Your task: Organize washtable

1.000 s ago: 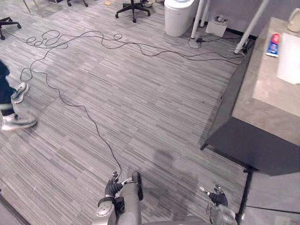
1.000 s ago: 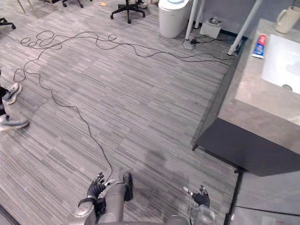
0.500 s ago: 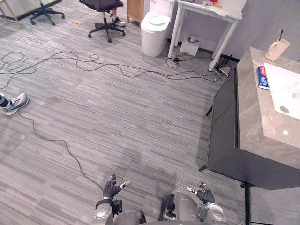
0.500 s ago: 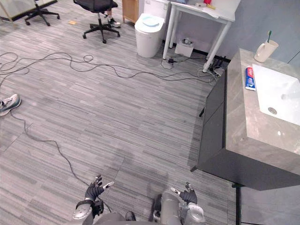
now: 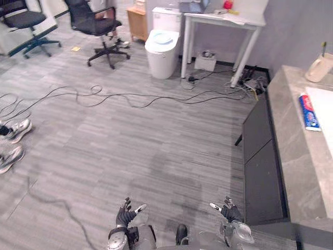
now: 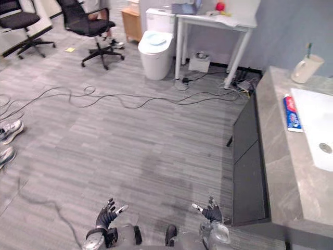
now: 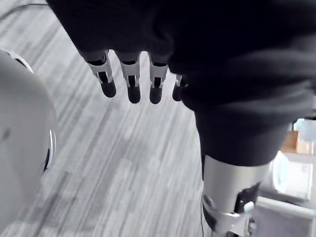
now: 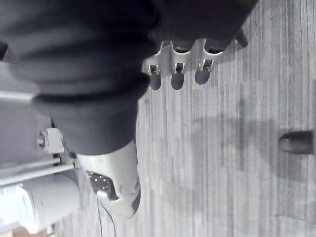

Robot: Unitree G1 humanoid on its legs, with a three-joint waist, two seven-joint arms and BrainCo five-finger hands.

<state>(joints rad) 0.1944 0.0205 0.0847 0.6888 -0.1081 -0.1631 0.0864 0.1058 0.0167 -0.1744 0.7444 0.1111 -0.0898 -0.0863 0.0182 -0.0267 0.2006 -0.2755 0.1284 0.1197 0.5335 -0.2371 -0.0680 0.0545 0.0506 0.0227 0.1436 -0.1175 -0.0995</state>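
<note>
**Colleague:** Since the washtable (image 6: 276, 169) runs past the right edge, how much of it do you see?

**Operator:** I see its grey stone top and the dark cabinet front (image 6: 244, 172) under it. The white basin (image 6: 317, 125) is cut off at the edge. A toothpaste tube (image 6: 291, 113) lies flat on the stone, just beside the basin. A cup (image 6: 305, 69) stands at the far end. Something thin sticks out of the cup, but it is too small for me to tell what.

**Colleague:** And the hands?

**Operator:** Both hang low over the floor, well apart from the washtable. My left hand (image 6: 106, 213) has its fingers (image 7: 132, 85) straight and holds nothing. My right hand (image 6: 212, 212) is the same, with its fingers (image 8: 177, 74) loose and straight and touching nothing.
</note>
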